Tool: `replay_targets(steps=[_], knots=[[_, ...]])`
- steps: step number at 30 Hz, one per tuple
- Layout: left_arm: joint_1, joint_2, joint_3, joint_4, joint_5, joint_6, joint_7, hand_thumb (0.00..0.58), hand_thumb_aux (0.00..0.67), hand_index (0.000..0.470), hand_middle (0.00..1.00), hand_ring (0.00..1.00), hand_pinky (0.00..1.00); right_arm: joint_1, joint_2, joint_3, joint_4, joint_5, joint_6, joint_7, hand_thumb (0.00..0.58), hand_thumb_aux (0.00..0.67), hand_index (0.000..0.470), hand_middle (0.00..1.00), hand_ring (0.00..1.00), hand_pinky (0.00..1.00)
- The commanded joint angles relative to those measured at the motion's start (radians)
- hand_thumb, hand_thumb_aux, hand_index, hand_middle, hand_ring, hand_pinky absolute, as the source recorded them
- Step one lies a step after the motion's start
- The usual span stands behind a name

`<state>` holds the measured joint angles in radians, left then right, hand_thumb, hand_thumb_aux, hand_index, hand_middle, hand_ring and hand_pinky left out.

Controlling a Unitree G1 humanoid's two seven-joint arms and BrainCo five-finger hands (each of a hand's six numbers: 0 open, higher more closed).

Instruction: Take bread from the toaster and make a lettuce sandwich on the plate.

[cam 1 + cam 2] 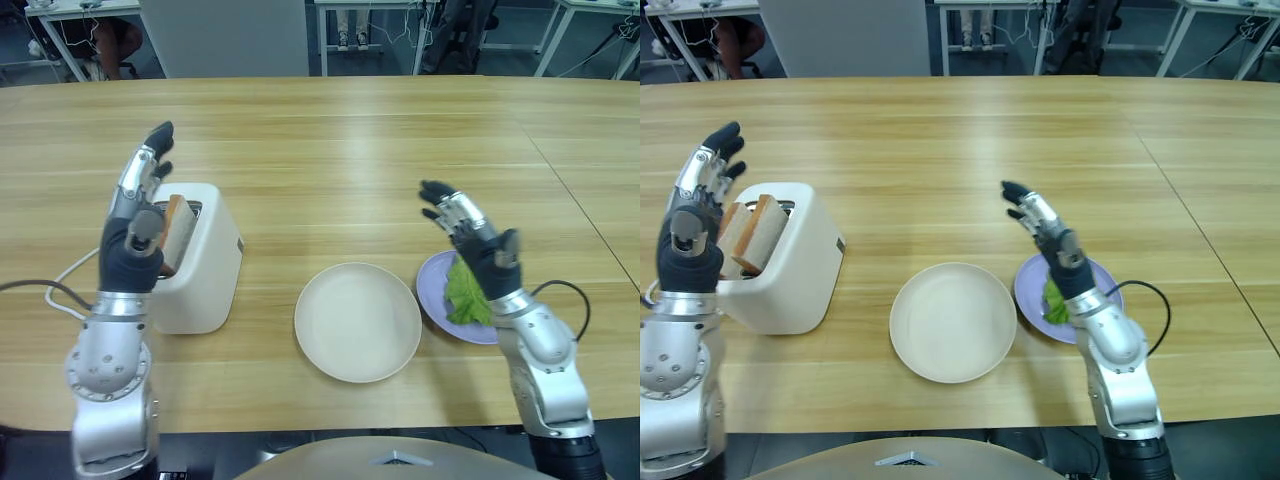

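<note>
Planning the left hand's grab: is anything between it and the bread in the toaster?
Nothing visible. The open left hand is right beside the toaster, whose bread sticks up uncovered from the slots.

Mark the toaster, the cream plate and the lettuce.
toaster (790, 285), right eye view, on its white side wall.
cream plate (952, 322), right eye view, on its bare centre.
lettuce (464, 296), left eye view, on the middle of the leaf.

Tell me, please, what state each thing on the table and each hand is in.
toaster, loaded with bread.
bread, in the toaster, not grasped.
cream plate, empty.
purple plate, holding lettuce.
lettuce, lying on purple plate.
left hand, open, raised beside toaster.
right hand, open, above purple plate.
</note>
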<state>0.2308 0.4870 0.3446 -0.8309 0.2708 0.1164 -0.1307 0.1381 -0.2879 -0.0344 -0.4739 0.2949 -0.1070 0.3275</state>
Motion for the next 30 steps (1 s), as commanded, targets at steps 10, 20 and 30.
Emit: replay_targets(steps=[10,20,30], knots=[[0.121,0.279,0.105,0.398,0.704,0.238,-0.151,0.000,0.000,0.000,0.00,0.00,0.00,0.044,0.024,-0.115,-0.022,0.108,0.003,0.004,0.000,0.000,0.000,0.00,0.00,0.00],[0.061,0.286,-0.033,0.575,0.733,0.256,-0.174,0.000,0.000,0.000,0.00,0.00,0.00,0.053,0.018,-0.141,-0.016,0.123,-0.001,0.021,0.000,0.000,0.000,0.00,0.00,0.00],[0.039,0.274,-0.063,0.514,0.727,0.252,-0.166,0.000,0.000,0.000,0.00,0.00,0.00,0.059,0.016,-0.161,-0.009,0.125,0.003,0.034,0.000,0.000,0.000,0.00,0.00,0.00]])
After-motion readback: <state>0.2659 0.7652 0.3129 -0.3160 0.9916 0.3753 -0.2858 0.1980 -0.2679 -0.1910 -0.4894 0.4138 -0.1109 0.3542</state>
